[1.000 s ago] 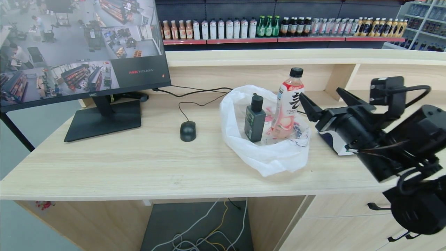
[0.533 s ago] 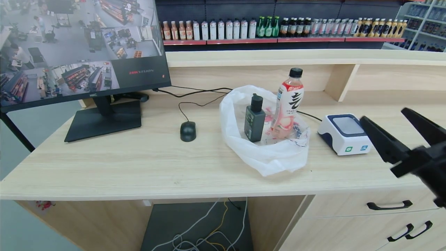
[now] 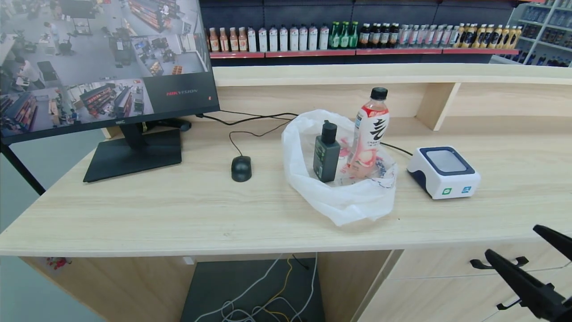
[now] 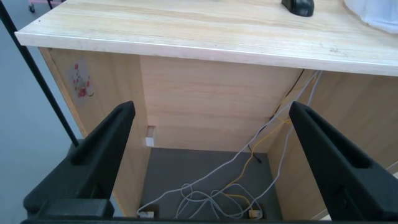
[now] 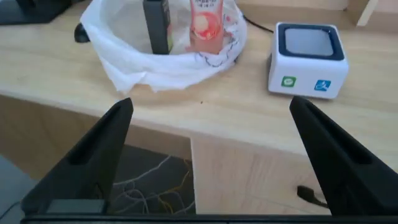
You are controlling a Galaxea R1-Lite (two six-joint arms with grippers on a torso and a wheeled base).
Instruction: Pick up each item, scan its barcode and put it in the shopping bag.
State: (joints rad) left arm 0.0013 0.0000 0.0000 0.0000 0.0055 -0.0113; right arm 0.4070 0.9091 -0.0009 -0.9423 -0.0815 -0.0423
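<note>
Right gripper (image 3: 511, 240): black fingers spread wide and holding nothing, at the lower right of the head frame, below the counter's front edge.
Shopping bag (image 3: 344, 203): thin white plastic, at frame centre, mouth open upward.
Inside it: a dark green pump bottle (image 3: 326, 156) and a pink drink bottle with a black cap (image 3: 369, 134), upright and side by side.
Scanner (image 3: 443, 171): a white-and-navy box just right of the bag.
Counter (image 3: 178, 210): pale wood, with a monitor, a black mouse and the scanner outside the bag.
Left gripper (image 4: 211, 107): wide and empty, low before the counter's underside.
Key relation: the bag lies up-left of the right gripper, with the scanner between them — the right arm is probably nearer.
</note>
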